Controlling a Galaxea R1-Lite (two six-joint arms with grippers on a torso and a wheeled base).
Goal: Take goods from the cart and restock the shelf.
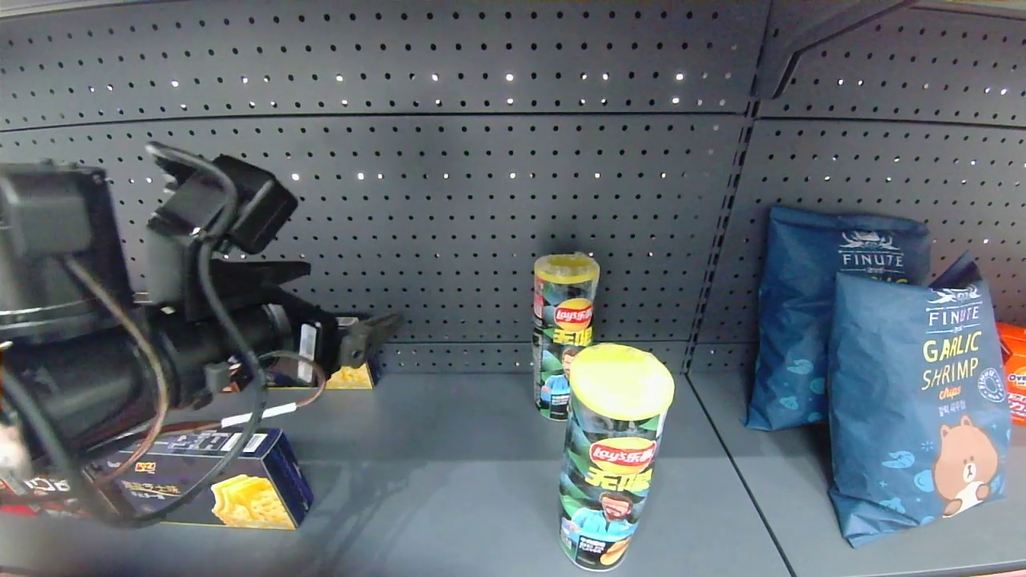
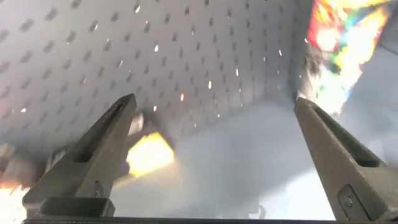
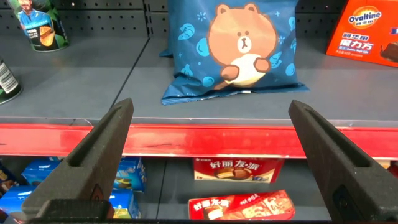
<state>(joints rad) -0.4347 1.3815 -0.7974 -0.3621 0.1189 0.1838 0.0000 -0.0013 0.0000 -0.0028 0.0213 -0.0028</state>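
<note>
Two tall chip cans with yellow lids stand mid-shelf, one near the front [image 1: 616,457] and one behind it [image 1: 565,336]. A dark blue cracker box [image 1: 216,489] lies at the front left, and a second box [image 1: 353,377] sits by the pegboard. My left gripper [image 1: 377,335] hovers over the shelf's left part, above that rear box, open and holding nothing. In the left wrist view the left gripper [image 2: 214,102] faces the pegboard, with a yellow blur of the box [image 2: 149,155] below. My right gripper [image 3: 211,106] is open and holds nothing, in front of the red shelf edge [image 3: 199,140].
Blue snack bags [image 1: 914,409] [image 1: 834,312] lean at the right beyond a shelf divider, with an orange box [image 1: 1014,377] at the far right. In the right wrist view the bear-printed bag [image 3: 233,50] lies ahead, and red boxes [image 3: 236,168] fill the lower shelf.
</note>
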